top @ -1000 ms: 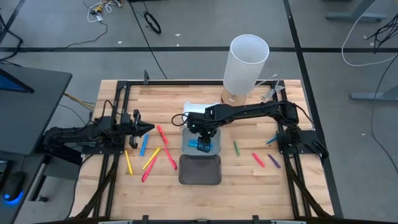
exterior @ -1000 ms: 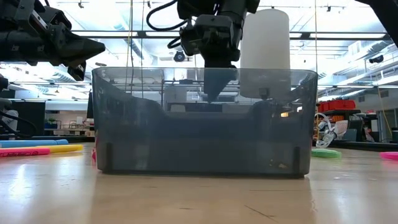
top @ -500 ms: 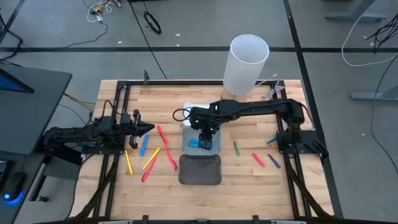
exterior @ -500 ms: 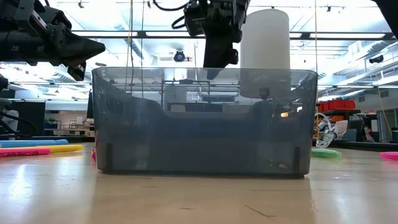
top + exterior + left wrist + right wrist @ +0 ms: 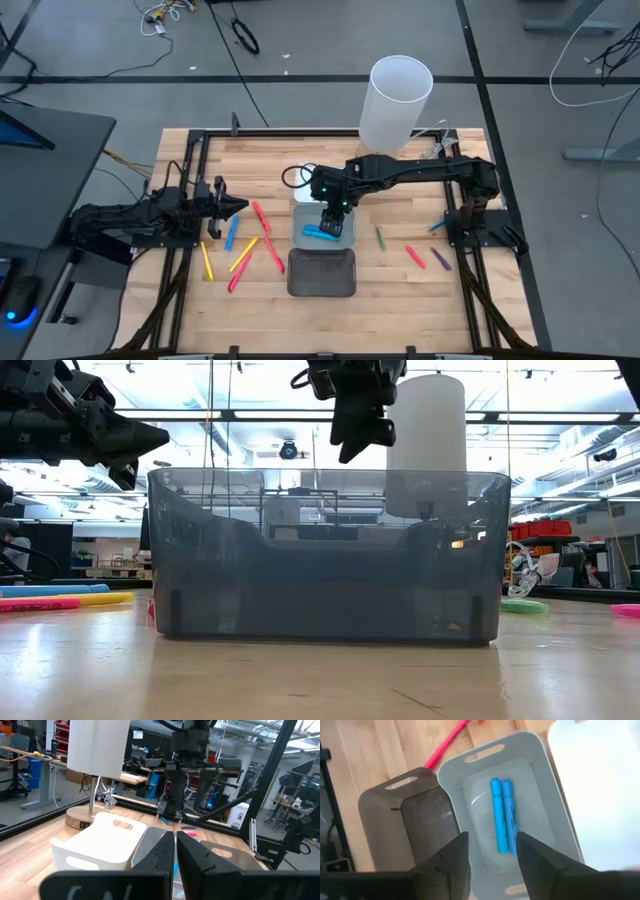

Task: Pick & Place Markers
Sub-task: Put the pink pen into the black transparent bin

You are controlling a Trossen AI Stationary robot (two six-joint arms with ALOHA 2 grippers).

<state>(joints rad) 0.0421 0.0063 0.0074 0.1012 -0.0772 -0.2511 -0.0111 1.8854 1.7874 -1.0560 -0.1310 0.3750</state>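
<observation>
Two blue markers (image 5: pixel 501 815) lie side by side on the floor of the light grey tray (image 5: pixel 546 795), also seen as a blue streak (image 5: pixel 322 233) from above. My right gripper (image 5: pixel 492 860) hangs open above that tray (image 5: pixel 300 228), pointing steeply down, with nothing between its fingers; the low view shows it (image 5: pixel 352 450) clear above the tray walls. Loose markers lie on the wood: red (image 5: pixel 261 215), blue (image 5: pixel 232 233) and yellow (image 5: pixel 243 255) at the left, green (image 5: pixel 380 238), pink, purple and blue (image 5: pixel 440 259) at the right. My left gripper (image 5: pixel 240 207) waits shut at the left.
A dark grey tray (image 5: pixel 321 272) stands just nearer than the light one, and a white tray (image 5: pixel 105 845) just beyond it. A tall white cylinder (image 5: pixel 397 100) on a round base rises at the far side. Black frame rails (image 5: pixel 190 160) border the table.
My right gripper has risen out of the light grey tray to well above its rim, with its fingers the same distance apart. The blue markers have stayed on the tray floor.
</observation>
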